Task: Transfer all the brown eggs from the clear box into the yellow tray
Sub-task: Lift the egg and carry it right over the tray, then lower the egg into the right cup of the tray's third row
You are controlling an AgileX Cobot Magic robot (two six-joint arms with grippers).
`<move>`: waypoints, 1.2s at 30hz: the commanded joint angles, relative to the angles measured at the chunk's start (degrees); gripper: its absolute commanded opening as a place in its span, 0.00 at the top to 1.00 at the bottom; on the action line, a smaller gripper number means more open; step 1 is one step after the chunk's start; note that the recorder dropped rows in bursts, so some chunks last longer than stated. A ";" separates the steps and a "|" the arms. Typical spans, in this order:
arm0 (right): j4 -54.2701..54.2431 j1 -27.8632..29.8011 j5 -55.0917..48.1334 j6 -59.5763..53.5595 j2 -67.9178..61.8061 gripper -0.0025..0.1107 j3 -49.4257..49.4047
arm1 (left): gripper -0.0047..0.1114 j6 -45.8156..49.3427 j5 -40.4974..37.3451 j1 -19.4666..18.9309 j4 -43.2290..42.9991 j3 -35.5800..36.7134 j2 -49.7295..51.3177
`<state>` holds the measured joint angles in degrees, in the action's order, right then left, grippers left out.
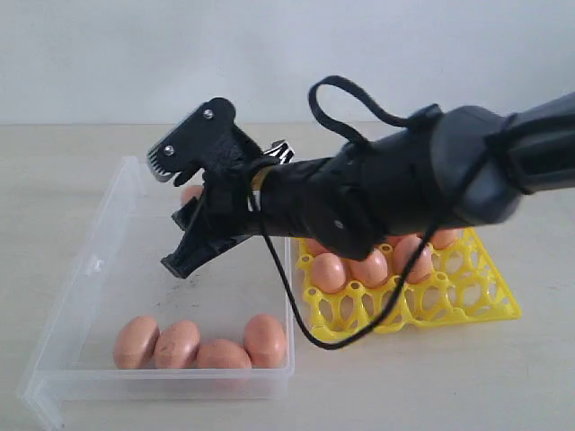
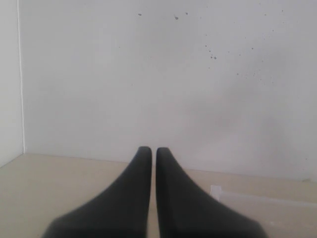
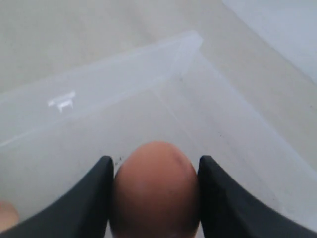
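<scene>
Arm on the right is stretched way across the middle. It comes in from the right edge, passes over the yellow tray (image 1: 467, 296) and is held up in the air above the clear box (image 1: 90, 269). A black cable (image 1: 296, 314) loops off it and hangs down by the box's wall.

From where I'm standing, the right gripper (image 1: 171, 214) has one finger up top and one below. Its own camera shows them pressed against both sides of one brown egg (image 3: 154, 191), so it's clamped on that egg over the box floor. The egg is well off the floor.

Four more brown eggs (image 1: 177, 344) sit in a row, touching each other, against the near wall of the box. The tray sits on the table (image 1: 404, 386) just beside the box. It has at least four eggs (image 1: 369, 268) showing in its cups, and the arm hides the rest.

Left gripper (image 2: 153, 148) is held level, pointing at a pale wall (image 2: 148, 74). Its fingers are basically together with just a sliver between them and nothing in there.
</scene>
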<state>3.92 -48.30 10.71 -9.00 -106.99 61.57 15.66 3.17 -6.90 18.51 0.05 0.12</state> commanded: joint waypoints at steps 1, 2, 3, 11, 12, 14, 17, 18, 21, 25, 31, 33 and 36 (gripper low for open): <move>-6.33 3.72 15.67 0.92 6.54 0.98 -10.77 | 0.93 0.31 -0.17 0.08 -0.23 -0.05 -0.12; -8.20 4.96 19.03 0.92 7.93 0.98 -13.61 | 0.93 0.31 -0.17 0.08 -0.23 -0.05 -0.12; -9.73 6.21 22.58 0.92 9.00 0.98 -15.91 | 0.93 0.31 -0.17 0.08 -0.23 -0.05 -0.12; -12.66 15.50 42.24 2.45 15.70 0.98 -35.23 | 0.93 0.31 -0.17 0.08 -0.23 -0.05 -0.12; -12.66 17.01 43.25 2.45 15.70 0.98 -36.65 | 0.93 0.31 -0.17 0.08 -0.23 -0.05 -0.12; -12.50 20.51 43.42 2.99 15.47 0.98 -39.50 | 0.93 0.31 -0.17 0.08 -0.23 -0.05 -0.12; -7.69 25.92 43.42 3.56 14.28 0.98 -42.04 | 0.93 0.31 -0.17 0.08 -0.23 -0.05 -0.12; -5.30 27.49 43.75 4.93 14.00 0.98 -42.45 | 0.93 0.31 -0.17 0.08 -0.23 -0.05 -0.12; 3.80 32.80 46.71 10.85 12.45 0.98 -42.71 | 0.93 0.31 -0.17 0.08 -0.23 -0.05 -0.12; 8.02 37.00 49.62 14.97 10.01 0.98 -42.71 | 0.93 0.31 -0.17 0.08 -0.23 -0.05 -0.12; 11.83 38.05 53.80 15.48 2.60 0.98 -42.60 | 0.93 0.31 -0.17 0.08 -0.23 -0.05 -0.12; 11.77 38.05 56.79 15.58 0.05 0.98 -42.60 | 0.93 0.31 -0.17 0.08 -0.23 -0.05 -0.12; 11.63 38.05 57.73 15.42 -1.93 0.98 -42.60 | 0.93 0.31 -0.17 0.08 -0.23 -0.05 -0.12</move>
<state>15.57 -10.76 66.95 6.48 -108.06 19.05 15.66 3.17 -6.90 18.51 0.05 0.12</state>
